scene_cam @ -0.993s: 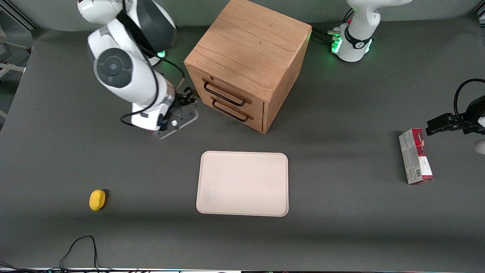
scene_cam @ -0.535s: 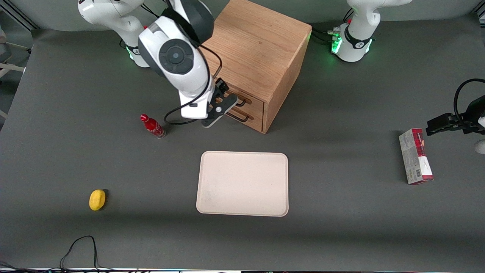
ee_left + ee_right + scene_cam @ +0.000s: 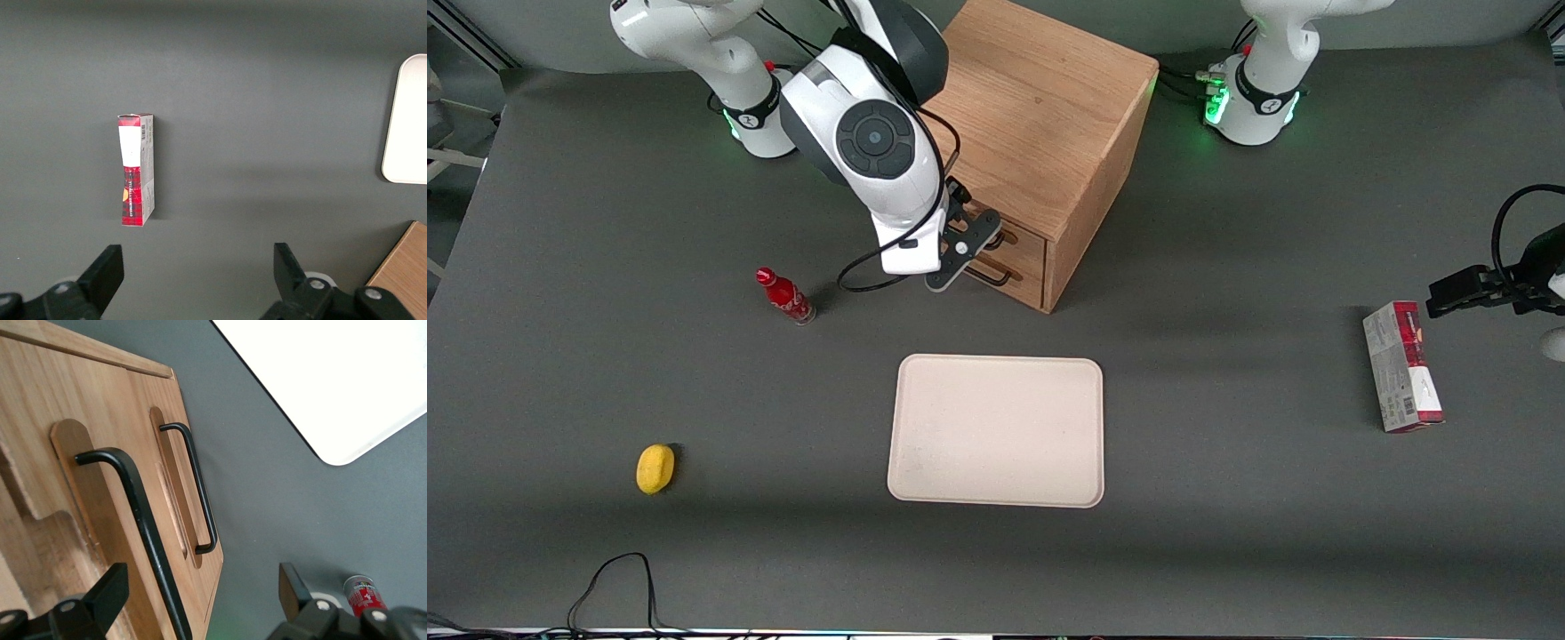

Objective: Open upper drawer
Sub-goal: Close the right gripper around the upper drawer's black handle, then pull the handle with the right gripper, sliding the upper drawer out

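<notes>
The oak cabinet (image 3: 1023,107) stands at the table's back, with both drawers shut. The upper drawer (image 3: 1028,235) is mostly covered by my arm in the front view. In the right wrist view its long black wire handle (image 3: 137,527) runs close in front of the camera, and the lower drawer's handle (image 3: 198,495) lies beside it. My gripper (image 3: 980,233) is right in front of the upper drawer. It is open (image 3: 200,593), and the upper handle passes between the spread fingers (image 3: 110,590) without touching them.
A cream tray (image 3: 996,431) lies nearer the front camera than the cabinet. A red bottle (image 3: 785,296) stands toward the working arm's end, and a yellow object (image 3: 655,468) lies nearer the camera. A red-white box (image 3: 1401,366) lies toward the parked arm's end.
My arm swung from beside the cabinet to in front of the drawers, uncovering the red bottle. In the last half second it moved a little further along the drawer fronts.
</notes>
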{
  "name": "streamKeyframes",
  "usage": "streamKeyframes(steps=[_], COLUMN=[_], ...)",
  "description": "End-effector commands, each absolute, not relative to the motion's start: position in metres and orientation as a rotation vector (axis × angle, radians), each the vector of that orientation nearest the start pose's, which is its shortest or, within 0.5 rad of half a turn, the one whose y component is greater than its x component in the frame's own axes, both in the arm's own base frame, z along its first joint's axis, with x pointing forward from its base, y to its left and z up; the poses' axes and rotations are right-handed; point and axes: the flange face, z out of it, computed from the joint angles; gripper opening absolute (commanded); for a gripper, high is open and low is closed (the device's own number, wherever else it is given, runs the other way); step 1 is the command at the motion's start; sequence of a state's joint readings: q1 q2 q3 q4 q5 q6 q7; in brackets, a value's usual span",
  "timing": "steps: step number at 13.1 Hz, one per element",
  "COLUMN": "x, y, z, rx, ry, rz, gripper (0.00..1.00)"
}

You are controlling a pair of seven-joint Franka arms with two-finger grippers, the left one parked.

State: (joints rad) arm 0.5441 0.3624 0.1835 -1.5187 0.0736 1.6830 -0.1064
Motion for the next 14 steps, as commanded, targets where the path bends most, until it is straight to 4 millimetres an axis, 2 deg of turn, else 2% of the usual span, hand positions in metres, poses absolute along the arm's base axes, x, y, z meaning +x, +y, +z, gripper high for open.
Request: streamKeyframes(steps=[1,10,14], x=[0.485,0.487,0.5], y=[0.422,0.425,0.42], z=[0.432,0.397,0.379], rx=[-2.788,-2.76,-2.749], ry=[-1.256,-1.288,-1.282], rz=[0.343,0.39,0.387], gripper=[1.0,1.0,1.0])
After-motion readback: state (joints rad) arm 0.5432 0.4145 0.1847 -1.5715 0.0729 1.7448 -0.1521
